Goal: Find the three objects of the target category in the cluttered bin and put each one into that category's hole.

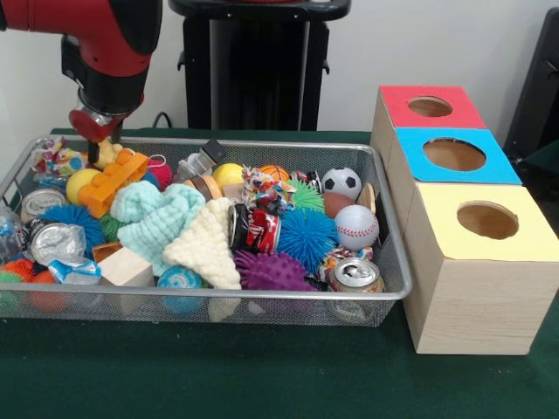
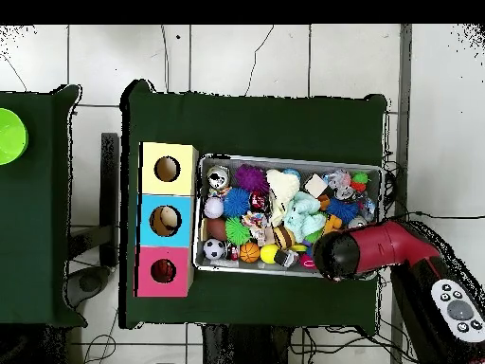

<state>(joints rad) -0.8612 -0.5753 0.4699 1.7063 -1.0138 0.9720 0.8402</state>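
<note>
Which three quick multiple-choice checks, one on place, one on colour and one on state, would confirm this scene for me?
1. Where is the tool? A. over the bin's corner farthest from the boxes; B. over the bin's middle; C. over a box.
2. Which box top lies between the other two? A. red; B. blue; C. yellow.
3. How is the red box's hole? A. covered by a lid; B. plugged by a ball; C. uncovered.

Answers:
A: the arm comes down at the bin's end away from the boxes.
B: the blue box sits between the red box and the yellow box.
C: the front view shows its round opening bare.
</note>
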